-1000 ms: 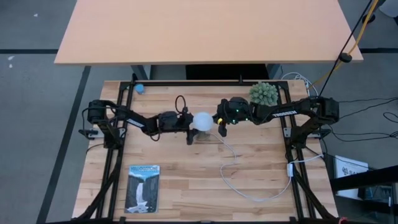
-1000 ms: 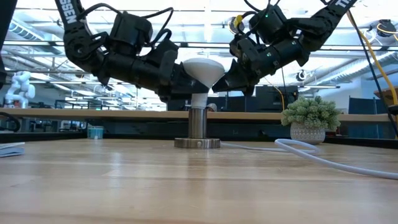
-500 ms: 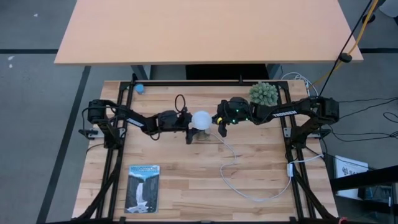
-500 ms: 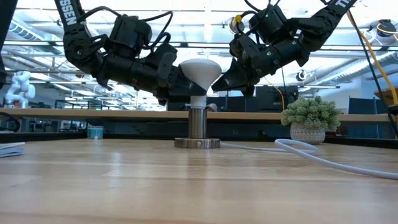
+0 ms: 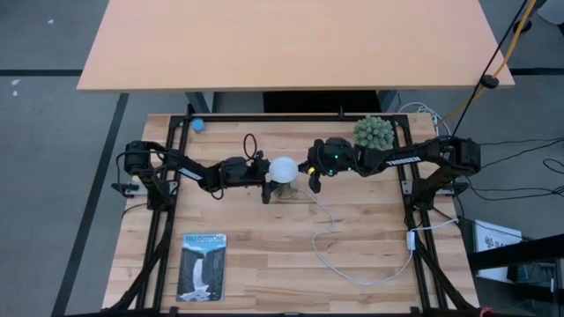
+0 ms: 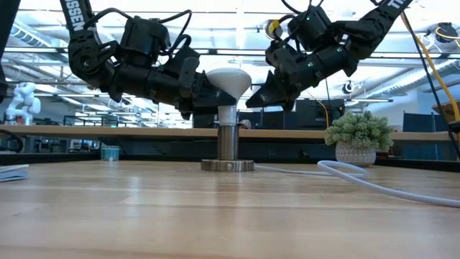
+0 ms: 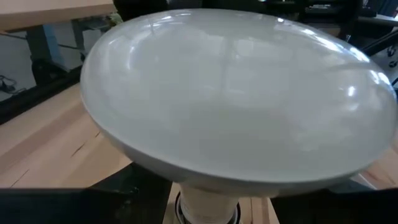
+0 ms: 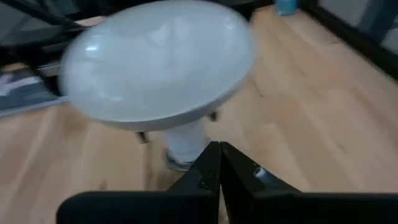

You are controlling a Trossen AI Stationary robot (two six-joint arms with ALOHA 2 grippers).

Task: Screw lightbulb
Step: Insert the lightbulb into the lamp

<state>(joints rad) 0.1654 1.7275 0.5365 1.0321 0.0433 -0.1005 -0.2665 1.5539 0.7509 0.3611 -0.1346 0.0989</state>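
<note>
The lightbulb (image 6: 228,85) stands upright with its narrow neck down in the metal socket (image 6: 228,144), near the middle of the wooden table (image 5: 370,264), globe uppermost. The left gripper (image 6: 203,96) reaches in from its side at the cone below the globe; its fingers stand partly apart around the neck, and whether they bear on the bulb or only flank it cannot be told, since the left wrist view is filled by the globe. The right gripper (image 6: 257,98) has its fingers pressed fully together, tip pointing at the cone from the opposite side and just short of it; it holds nothing. Risks, as judged: if the left fingers turn without enough squeeze they slip on the smooth tapering cone and the bulb does not advance. If the thread starts crooked, further turning binds it and may tip the socket, which looks free-standing on a small round foot. A sideways push from either arm could slide the socket along the table, dragging the white cord (image 5: 330,238). The closed right tip is close enough that a small drift could knock the globe. Too much squeeze risks cracking the bulb. Count: one lightbulb, one socket, one cord, two grippers, one potted plant (image 5: 374,132) at the far right of the table, one printed card (image 5: 203,267) at the near left, one small blue object (image 5: 197,124) at the far left.
</note>
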